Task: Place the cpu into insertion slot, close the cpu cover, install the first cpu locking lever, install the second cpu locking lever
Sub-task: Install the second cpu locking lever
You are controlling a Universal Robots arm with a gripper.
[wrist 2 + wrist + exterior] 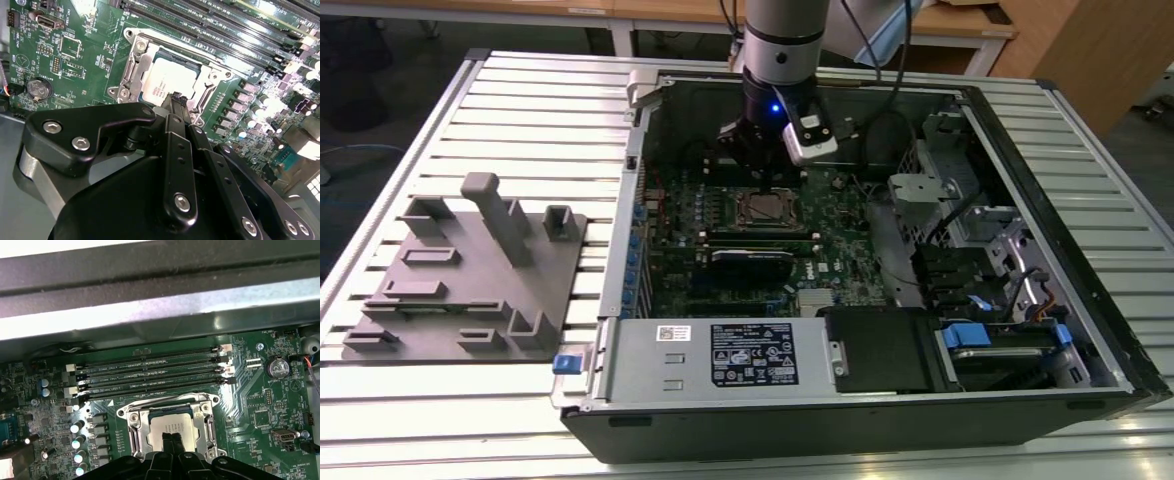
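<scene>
two wrist views look closely at the cpu (167,82), which lies in the insertion slot (171,430) with the cpu cover (134,70) flat around it. the gripper (176,102) has its jaws pressed together, holding nothing, with the tips just above the chip. the exterior view adds the open computer case (1067,290) on a ribbed metal table (534,90), with a grey fixture block (467,280) at the exterior view's left.

Bright overhead light; glare on memory slots (250,35) & case wall (160,315); tool (175,107) close-up, blurred.
</scene>
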